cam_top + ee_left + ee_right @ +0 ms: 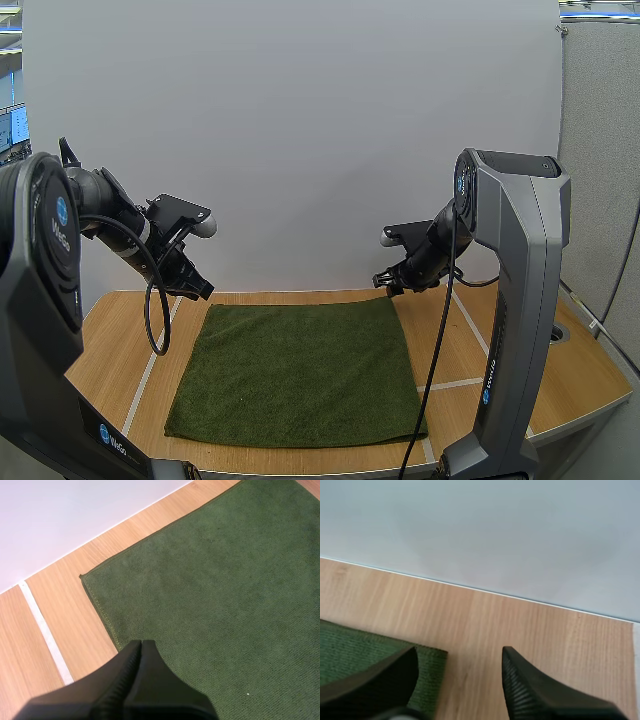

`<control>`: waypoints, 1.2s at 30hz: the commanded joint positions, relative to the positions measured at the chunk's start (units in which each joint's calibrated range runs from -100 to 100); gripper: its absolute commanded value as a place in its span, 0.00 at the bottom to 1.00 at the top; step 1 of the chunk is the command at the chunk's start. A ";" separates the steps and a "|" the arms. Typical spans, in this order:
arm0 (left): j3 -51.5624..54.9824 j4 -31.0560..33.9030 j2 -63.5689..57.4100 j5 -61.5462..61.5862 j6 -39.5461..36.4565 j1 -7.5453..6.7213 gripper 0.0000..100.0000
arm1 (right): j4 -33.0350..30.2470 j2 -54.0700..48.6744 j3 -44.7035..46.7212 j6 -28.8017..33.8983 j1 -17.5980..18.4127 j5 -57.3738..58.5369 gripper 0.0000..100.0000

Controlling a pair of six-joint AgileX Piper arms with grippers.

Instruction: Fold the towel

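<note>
Two black fingers of the left gripper (pixel 141 642) sit closest in the left wrist view. They are pressed tight together like one dark wedge, with nothing held. Right under their tip lies the side edge of the green towel (pixel 225 590), near one of its far corners. That corner is neat and lies flat on the wooden table (pixel 65 610). A white tape line (pixel 45 630) runs on the wood just beside the towel.

Over in the right wrist view, the right gripper (pixel 459 652) has its fingers spread wide apart, so it is let go and holds nothing. One finger hangs over the other far corner of the towel (pixel 350 645). The second finger hangs over bare wood (pixel 495 620) just past that corner. A white wall (pixel 480 530) stands close behind.

From the high view, the towel (pixel 300 370) is spread out flat in the middle of the table (pixel 110 350), between the two arms. It looks open all the way, with no fold in it. Its far edge runs near the white wall (pixel 300 130). The left gripper (pixel 200 288) hangs up in the air by the towel's far left corner. The right gripper (pixel 385 285) hangs low by the far right corner. Both point down toward the towel.
</note>
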 commanded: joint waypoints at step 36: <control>-0.35 -1.15 -0.56 -1.83 -0.55 0.06 0.00 | 9.48 4.07 -0.33 -4.66 0.70 18.91 0.80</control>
